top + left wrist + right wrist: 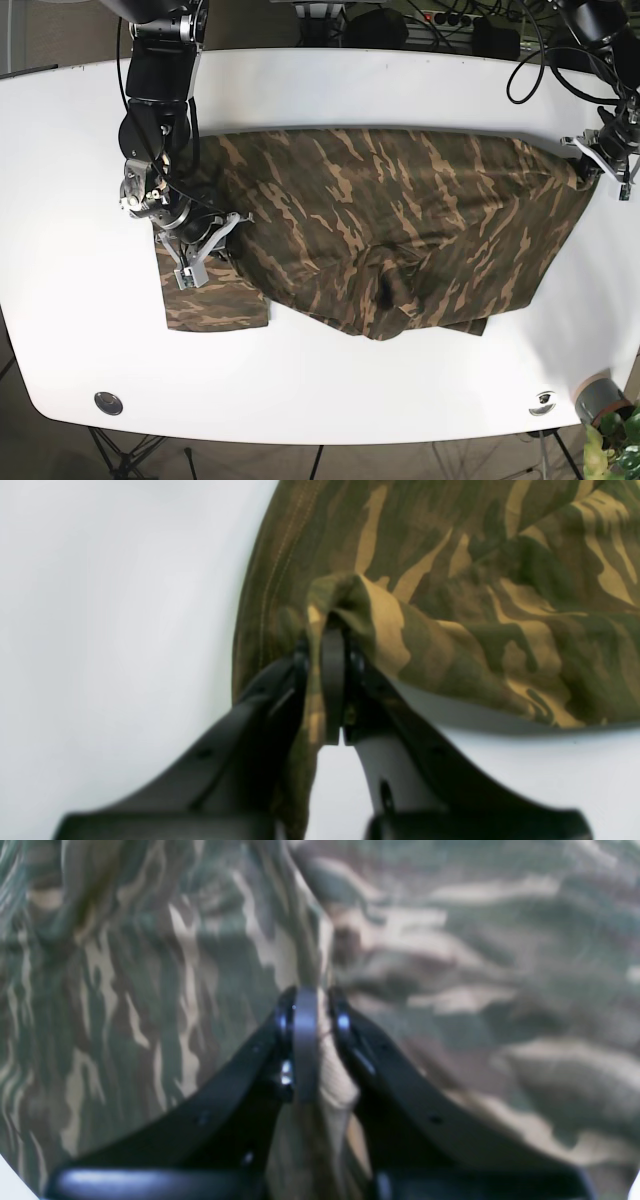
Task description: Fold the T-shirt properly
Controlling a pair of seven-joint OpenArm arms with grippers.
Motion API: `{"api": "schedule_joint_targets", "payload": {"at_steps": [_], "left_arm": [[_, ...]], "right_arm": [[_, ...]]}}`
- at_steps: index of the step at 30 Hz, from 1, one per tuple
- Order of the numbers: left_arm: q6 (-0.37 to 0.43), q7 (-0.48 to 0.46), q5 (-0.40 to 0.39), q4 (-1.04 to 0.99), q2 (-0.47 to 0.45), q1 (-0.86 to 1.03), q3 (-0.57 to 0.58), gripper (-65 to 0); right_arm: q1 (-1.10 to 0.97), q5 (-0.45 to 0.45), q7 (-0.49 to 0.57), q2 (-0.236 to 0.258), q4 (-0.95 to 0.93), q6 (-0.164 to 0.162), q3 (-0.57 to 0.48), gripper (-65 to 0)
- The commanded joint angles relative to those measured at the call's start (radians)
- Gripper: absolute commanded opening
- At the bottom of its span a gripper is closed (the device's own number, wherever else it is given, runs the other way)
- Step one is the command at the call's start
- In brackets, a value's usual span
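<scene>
A camouflage T-shirt (pixel 400 230) lies spread across the white table (pixel 330 390), with a bunched fold near its lower middle. My left gripper (pixel 583 167) is at the shirt's right edge and is shut on a pinch of its fabric; the left wrist view shows the left gripper (pixel 327 630) closed on the T-shirt (pixel 450 580) near a stitched hem. My right gripper (pixel 205 240) is at the shirt's left side near a sleeve and is shut on cloth; the right wrist view shows the right gripper (pixel 315 1000) with the T-shirt (pixel 450 965) filling the frame.
The table's front edge carries a round metal fitting (pixel 107 402) at the left and another (pixel 543 402) at the right. A small pot with a plant (pixel 605 405) stands off the front right corner. Cables (pixel 540 50) hang at the back right.
</scene>
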Motion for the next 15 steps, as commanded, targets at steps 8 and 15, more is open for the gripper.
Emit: {"api": "schedule_joint_targets", "payload": {"at_steps": [8,15], "left_arm": [[-0.001,-0.018,-0.015,0.023,-0.031,-0.012,-0.011,-65.0],[-0.001,-0.011,-0.014,0.105,-0.031,-0.075,-0.008,-65.0]], "right_arm": [[0.007,0.014,0.019,0.008,0.04,0.002,0.036,-63.1],[0.014,0.017,-0.018,0.045,0.125,0.002,0.09,-63.1]]}}
